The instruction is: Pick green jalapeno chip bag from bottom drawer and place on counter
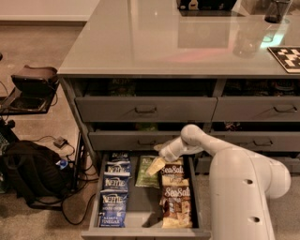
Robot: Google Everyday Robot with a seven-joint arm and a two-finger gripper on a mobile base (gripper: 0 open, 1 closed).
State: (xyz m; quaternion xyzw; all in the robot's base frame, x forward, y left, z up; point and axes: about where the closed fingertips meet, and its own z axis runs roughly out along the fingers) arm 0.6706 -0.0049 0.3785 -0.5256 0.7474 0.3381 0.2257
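The bottom drawer is pulled open below two shut drawers. The green jalapeno chip bag lies in its middle column, towards the back. My gripper reaches down into the drawer from the right, at the bag's upper right corner and over its edge. I cannot tell whether it touches the bag. The white arm bends down from the robot body at the lower right. The pale-grey glossy counter spreads above the drawers.
Blue Kettle bags fill the drawer's left column and tan Sea Salt bags the right one. A black backpack and cables lie on the floor at the left. A glass and a checkered tag sit on the counter's far right.
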